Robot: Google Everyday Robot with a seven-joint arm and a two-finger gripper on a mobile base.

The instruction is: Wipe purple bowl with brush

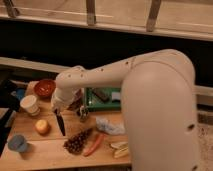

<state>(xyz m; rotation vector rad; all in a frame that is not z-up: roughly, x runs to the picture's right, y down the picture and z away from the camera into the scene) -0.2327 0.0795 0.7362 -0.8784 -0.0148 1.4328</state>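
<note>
Pinching slim brush (60,125), fingers (56,106) over table (45,151)

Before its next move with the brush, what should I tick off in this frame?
1. Pincer shut on brush: ok.
2. Brush hangs tip down over the table, pincer between cup and tray: ok.
3. Purple bowl found: cannot tell; a dark shape behind the arm may be it.
4. Brush inside a bowl: not ok.
5. Red bowl apart from brush: ok.
</note>
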